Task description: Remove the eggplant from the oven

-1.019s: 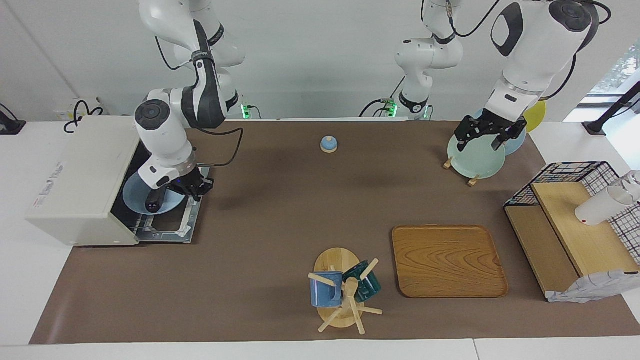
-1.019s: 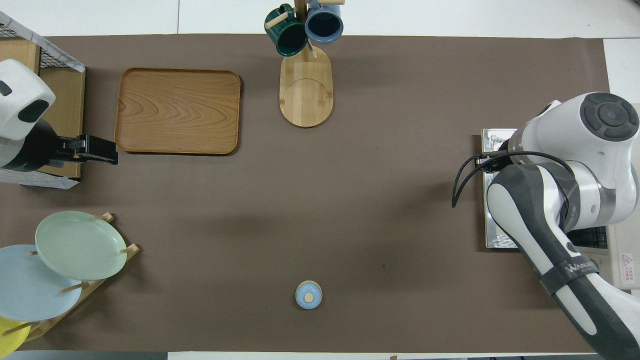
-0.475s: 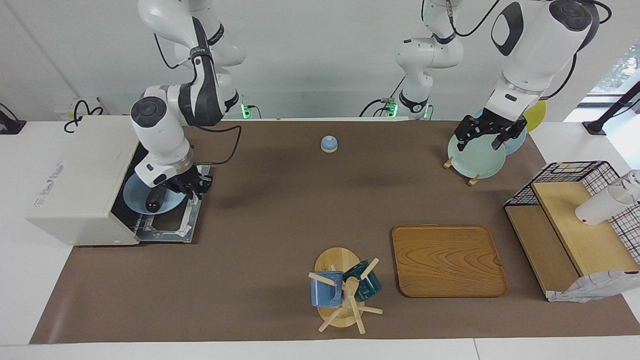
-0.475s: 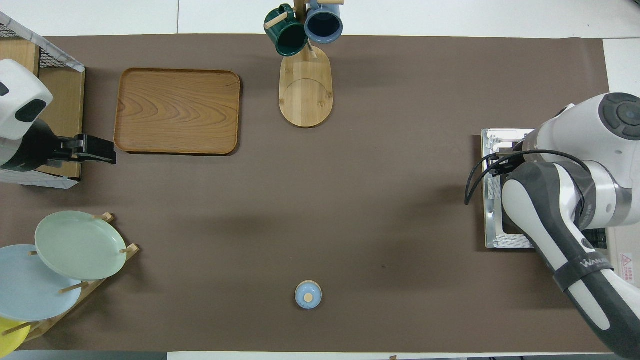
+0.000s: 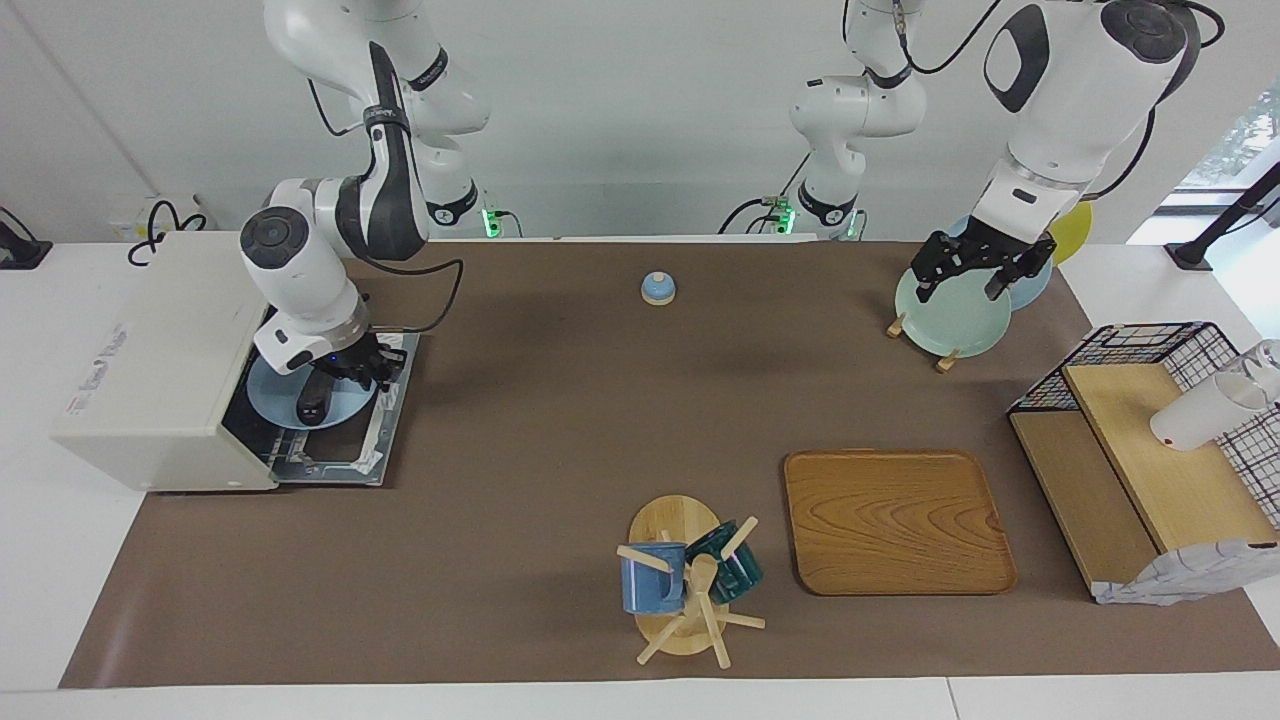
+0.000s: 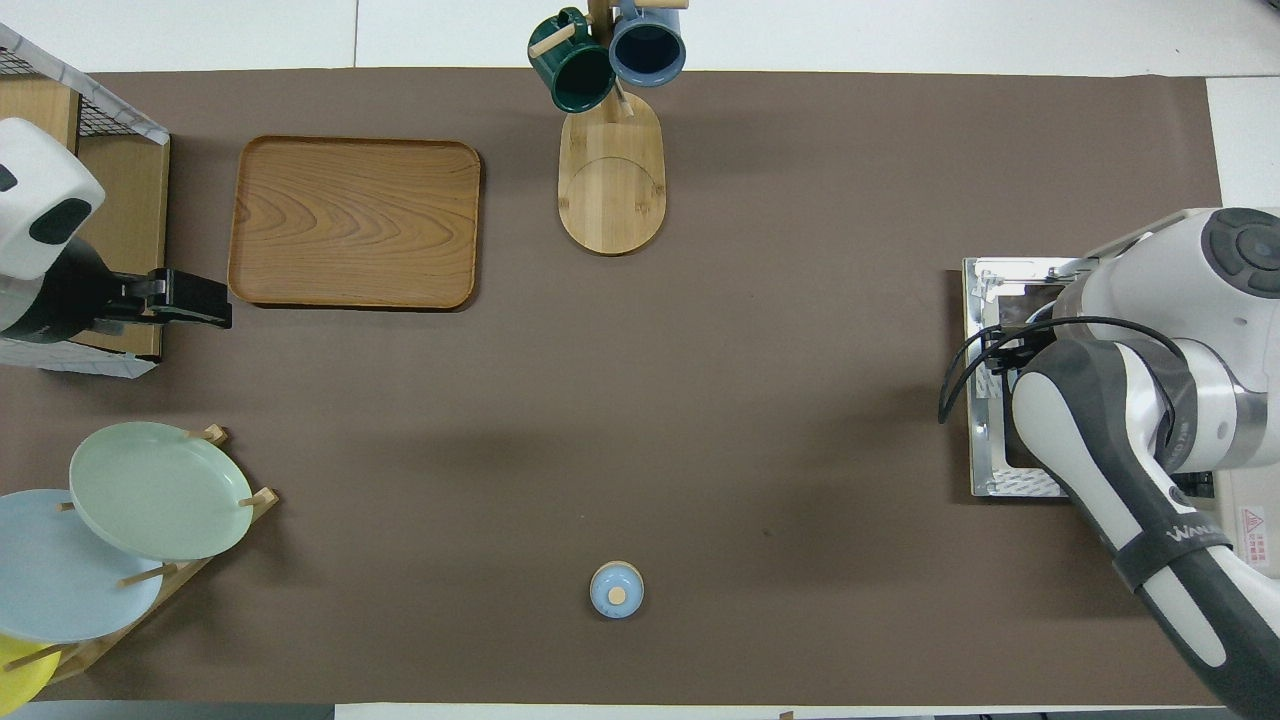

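The cream-white oven (image 5: 150, 350) stands at the right arm's end of the table, its door (image 5: 340, 455) folded down flat on the mat. Inside, the dark eggplant (image 5: 311, 405) lies on a light blue plate (image 5: 270, 395). My right gripper (image 5: 345, 376) is low in the oven's mouth, right at the eggplant's end nearer the robots; I cannot tell whether it touches it. In the overhead view the right arm hides the eggplant and only the door (image 6: 985, 300) shows. My left gripper (image 5: 962, 283) waits, open and empty, above the mat between the plate rack and the wooden tray; it also shows in the overhead view (image 6: 215, 305).
A plate rack with a green plate (image 5: 950, 315) stands near the left arm's base. A blue bell (image 5: 657, 288), a wooden tray (image 5: 895, 520), a mug tree (image 5: 685, 580) and a wire basket with wooden shelves (image 5: 1150, 440) are on the mat.
My right gripper has moved across the open door into the oven's mouth, up to the eggplant. The eggplant and the left arm have stayed put.
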Controlling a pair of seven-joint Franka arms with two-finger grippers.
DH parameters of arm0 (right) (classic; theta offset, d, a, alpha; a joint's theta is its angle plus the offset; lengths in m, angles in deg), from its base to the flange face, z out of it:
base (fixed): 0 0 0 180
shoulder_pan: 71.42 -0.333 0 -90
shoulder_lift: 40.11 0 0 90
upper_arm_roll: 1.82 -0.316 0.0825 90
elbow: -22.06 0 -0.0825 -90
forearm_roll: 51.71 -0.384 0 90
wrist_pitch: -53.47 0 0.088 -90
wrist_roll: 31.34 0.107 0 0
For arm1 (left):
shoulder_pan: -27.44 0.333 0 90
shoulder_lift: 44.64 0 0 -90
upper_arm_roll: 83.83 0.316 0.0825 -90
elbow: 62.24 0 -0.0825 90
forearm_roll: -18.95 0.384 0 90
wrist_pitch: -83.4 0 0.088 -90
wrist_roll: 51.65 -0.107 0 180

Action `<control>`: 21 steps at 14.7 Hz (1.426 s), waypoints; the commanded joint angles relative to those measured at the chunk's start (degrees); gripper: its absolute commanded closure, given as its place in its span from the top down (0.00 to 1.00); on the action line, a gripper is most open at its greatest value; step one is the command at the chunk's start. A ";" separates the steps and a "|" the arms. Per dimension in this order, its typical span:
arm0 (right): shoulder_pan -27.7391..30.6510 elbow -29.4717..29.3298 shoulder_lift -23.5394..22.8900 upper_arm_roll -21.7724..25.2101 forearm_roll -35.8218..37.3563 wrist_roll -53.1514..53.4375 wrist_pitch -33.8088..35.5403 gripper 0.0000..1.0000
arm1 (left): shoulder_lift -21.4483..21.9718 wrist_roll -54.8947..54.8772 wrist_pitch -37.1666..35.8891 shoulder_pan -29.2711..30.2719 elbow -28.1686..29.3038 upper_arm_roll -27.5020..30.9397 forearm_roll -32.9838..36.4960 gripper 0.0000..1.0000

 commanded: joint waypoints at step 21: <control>0.55 7.80 0.95 -0.85 -0.38 -0.30 -14.85 0.25 | 0.99 0.21 0.89 -0.40 1.22 0.00 -0.65 1.00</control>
